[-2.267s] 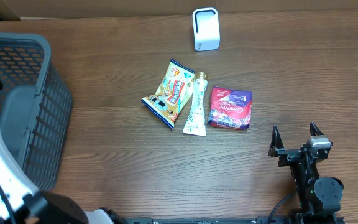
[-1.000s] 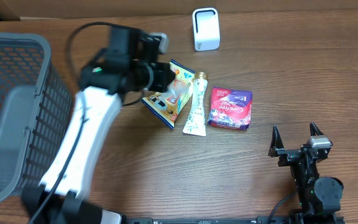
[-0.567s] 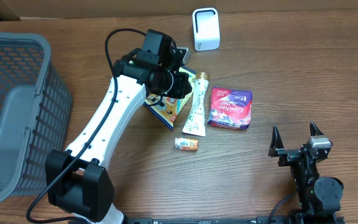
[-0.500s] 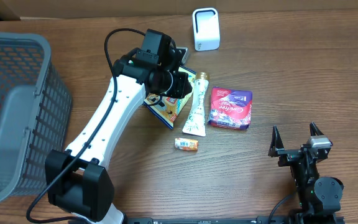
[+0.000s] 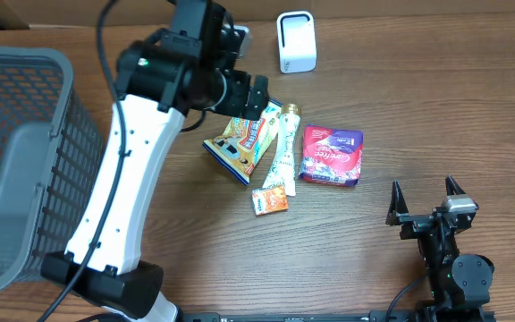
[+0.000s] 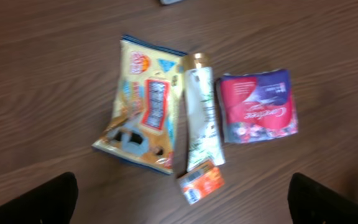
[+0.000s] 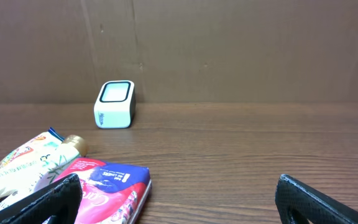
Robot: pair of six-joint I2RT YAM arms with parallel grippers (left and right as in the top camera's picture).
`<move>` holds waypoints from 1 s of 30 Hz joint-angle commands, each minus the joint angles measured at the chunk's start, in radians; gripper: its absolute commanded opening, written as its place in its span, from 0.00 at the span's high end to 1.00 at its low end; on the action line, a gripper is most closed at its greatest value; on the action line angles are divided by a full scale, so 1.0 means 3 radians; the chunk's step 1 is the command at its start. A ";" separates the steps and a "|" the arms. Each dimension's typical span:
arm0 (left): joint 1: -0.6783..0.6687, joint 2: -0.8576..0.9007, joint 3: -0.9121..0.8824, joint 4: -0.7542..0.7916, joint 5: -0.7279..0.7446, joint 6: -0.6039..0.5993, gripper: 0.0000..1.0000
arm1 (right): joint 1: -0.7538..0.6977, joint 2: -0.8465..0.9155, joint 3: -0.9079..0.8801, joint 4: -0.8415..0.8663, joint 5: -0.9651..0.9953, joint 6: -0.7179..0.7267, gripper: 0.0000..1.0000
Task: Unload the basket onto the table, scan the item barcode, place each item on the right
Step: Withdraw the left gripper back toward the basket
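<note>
Along the far edge of the table (image 5: 436, 107) a brown cardboard wall (image 7: 229, 50) stands upright, and the white scanner (image 5: 296, 41) sits just in front of it. The left edge is taken up by the grey mesh basket (image 5: 74, 161). The widest stretch of bare wood lies on the right side, between the item cluster and the right gripper (image 5: 423, 190) at the near edge. A narrower strip runs between the basket and the cluster.

4 items lie in the middle. The snack bag (image 5: 244, 141), the tube (image 5: 282, 154) and the pink pack (image 5: 332, 154) lie side by side. The small orange packet (image 5: 270, 200) lies flat at the tube's bottom end, touching it as far as we can tell.

The left gripper (image 5: 256, 95) hangs above the snack bag's top end, well clear of the orange packet. Its jaws are spread wide with nothing between them (the wrist view shows a fingertip at each lower corner). The right gripper's jaws are also spread wide and hold nothing.

The basket is the 1 container here. Inside it we make out only a pale grey floor.
</note>
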State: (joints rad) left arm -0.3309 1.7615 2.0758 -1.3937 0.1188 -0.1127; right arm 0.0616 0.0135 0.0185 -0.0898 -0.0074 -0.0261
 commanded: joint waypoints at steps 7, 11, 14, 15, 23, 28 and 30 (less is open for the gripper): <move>0.0359 -0.0032 0.0237 -0.0415 -0.0710 -0.0259 0.00 | 0.0028 -0.0036 -0.0036 0.0022 0.0022 -0.0004 0.00; 0.0680 -0.0032 0.0237 -0.0361 -0.0862 -0.0328 0.01 | 0.0028 -0.0036 -0.0036 0.0022 0.0022 -0.0004 0.00; 0.0973 -0.0032 0.0237 -0.0287 -0.0994 -0.0327 0.00 | 0.0028 -0.0036 -0.0036 0.0022 0.0022 -0.0004 0.00; 0.1083 -0.0032 0.0237 -0.0275 -0.0992 -0.0327 0.00 | 0.0028 -0.0036 -0.0036 0.0022 0.0022 -0.0004 0.00; 0.1600 -0.0032 0.0237 -0.0245 -0.0734 -0.0326 0.05 | 0.0028 -0.0036 -0.0036 0.0022 0.0022 -0.0004 0.00; 0.1670 -0.0032 0.0281 -0.0149 -0.0652 -0.0327 0.23 | 0.0028 -0.0036 -0.0036 0.0022 0.0022 -0.0004 0.00; 0.1670 -0.0034 0.0378 -0.0161 -0.0623 -0.0327 0.23 | 0.0028 -0.0036 -0.0036 0.0022 0.0022 -0.0004 0.00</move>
State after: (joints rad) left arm 0.1658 1.7615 2.1353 -1.4437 -0.1040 -0.2043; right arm 0.0616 0.0135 0.0185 -0.0902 -0.0074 -0.0257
